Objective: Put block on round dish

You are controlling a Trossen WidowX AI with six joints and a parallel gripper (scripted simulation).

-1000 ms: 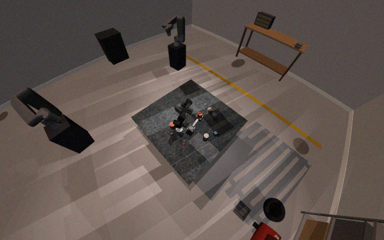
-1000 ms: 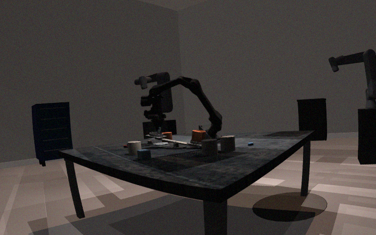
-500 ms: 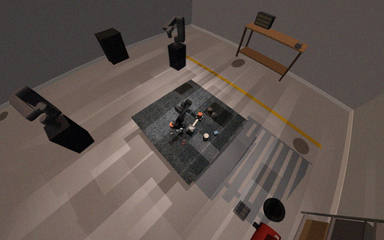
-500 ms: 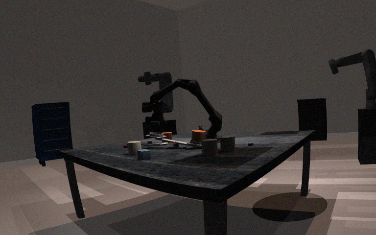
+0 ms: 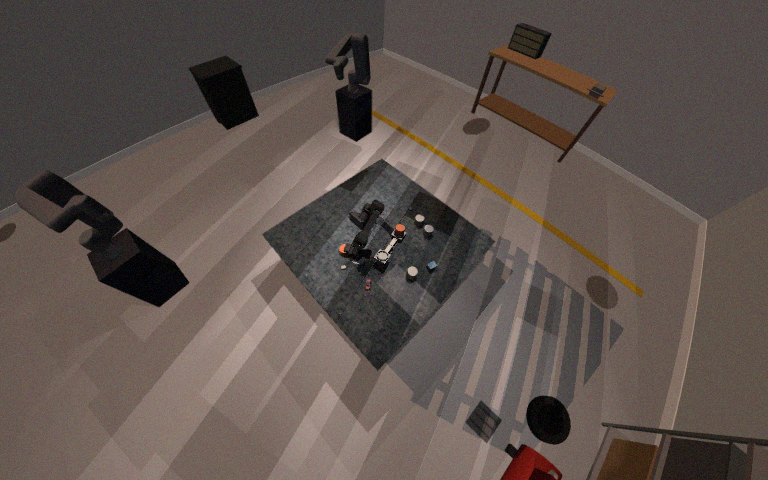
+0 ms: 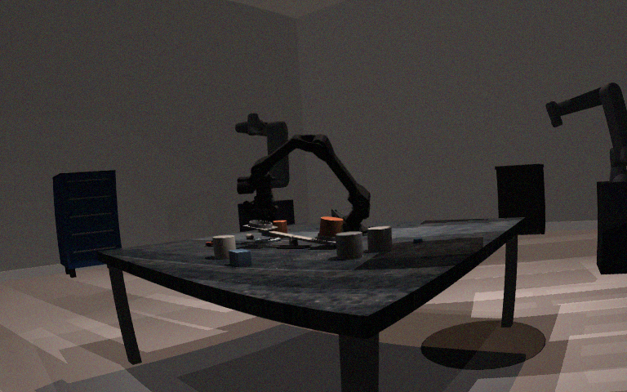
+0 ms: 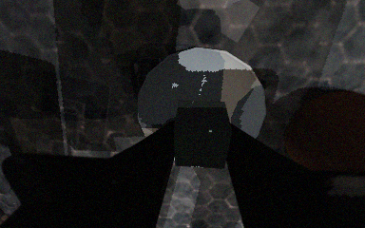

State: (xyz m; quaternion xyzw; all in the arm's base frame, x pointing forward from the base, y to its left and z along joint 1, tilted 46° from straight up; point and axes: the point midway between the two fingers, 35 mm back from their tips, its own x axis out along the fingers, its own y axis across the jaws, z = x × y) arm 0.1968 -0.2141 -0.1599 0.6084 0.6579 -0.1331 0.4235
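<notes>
With the dark parallel-jaw gripper (image 7: 201, 159) clamped on a small dark cube-shaped block (image 7: 201, 138), it hangs right over the pale round dish (image 7: 200, 76). Beyond, the lifted orange cup (image 6: 280, 225) sits off the balance, the other orange cup (image 6: 331, 226) on its beam end. Left, I'd judge: lower, release, retreat.

Count on table:
- Balance (image 5: 390, 244): 1.
- Orange cups: 2, one (image 5: 399, 229) on the balance's far end, one (image 5: 342, 248) off it.
- Beige cylinders: 3 (image 5: 419, 218) (image 5: 428, 229) (image 5: 412, 272), all beside the balance.
- Blue cube (image 5: 432, 264): 1.
- Round dish (image 7: 201, 90): 1.
- Dark block (image 7: 201, 138): 1.
</notes>
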